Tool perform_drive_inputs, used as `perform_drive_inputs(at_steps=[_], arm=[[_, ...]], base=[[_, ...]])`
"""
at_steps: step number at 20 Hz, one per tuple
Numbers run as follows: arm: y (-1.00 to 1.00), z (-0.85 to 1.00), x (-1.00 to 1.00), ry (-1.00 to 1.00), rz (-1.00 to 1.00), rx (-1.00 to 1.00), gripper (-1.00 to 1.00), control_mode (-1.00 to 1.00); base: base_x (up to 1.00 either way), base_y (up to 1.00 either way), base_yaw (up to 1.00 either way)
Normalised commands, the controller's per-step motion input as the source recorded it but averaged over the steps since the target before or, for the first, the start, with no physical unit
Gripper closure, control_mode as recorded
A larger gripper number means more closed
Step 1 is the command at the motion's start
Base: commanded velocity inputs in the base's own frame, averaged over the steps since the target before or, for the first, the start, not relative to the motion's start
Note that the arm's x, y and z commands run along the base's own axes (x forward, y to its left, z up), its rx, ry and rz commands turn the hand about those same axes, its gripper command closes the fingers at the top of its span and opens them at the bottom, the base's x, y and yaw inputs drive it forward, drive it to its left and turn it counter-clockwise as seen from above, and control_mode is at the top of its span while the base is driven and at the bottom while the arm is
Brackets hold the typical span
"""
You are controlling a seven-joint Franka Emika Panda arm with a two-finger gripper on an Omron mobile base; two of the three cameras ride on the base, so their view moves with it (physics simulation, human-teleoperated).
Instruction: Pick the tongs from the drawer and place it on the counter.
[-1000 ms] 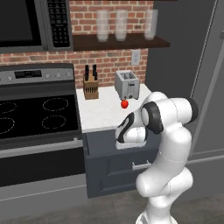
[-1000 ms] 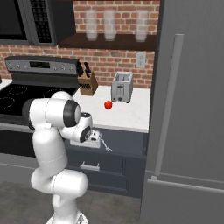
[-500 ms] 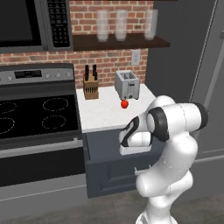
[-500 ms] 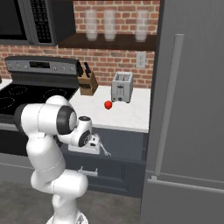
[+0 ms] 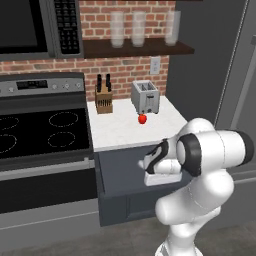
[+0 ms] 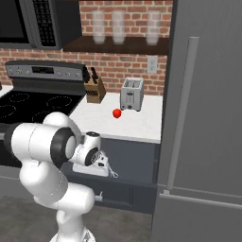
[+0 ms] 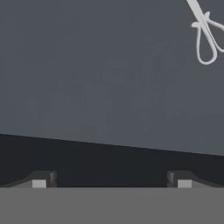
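Hand has drawn back; one tongs visible.

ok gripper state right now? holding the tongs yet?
Gripper: open, fingertips wide apart and nothing between them. The tongs lie ahead in the drawer, not yet grasped.

arm: glossy white rounded links | joints: dark bands | end effector: white hand, two small dark finger tips
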Motion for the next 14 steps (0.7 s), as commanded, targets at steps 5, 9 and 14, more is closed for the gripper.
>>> perform_drive_inputs(at_steps=[5, 9, 14], arm=[[-0.11, 0.0, -0.53, 0.09, 0.0, 0.0, -1.0, -1.0], [-0.05, 0.0, -0.51, 0.08, 0.0, 0.0, -1.0, -1.0], [-0.01, 0.0, -0.21, 0.06, 0.0, 0.0, -1.0, -1.0]], base=[[0.0, 0.0, 0.0], [0.0, 0.0, 0.0], [0.0, 0.0, 0.0]])
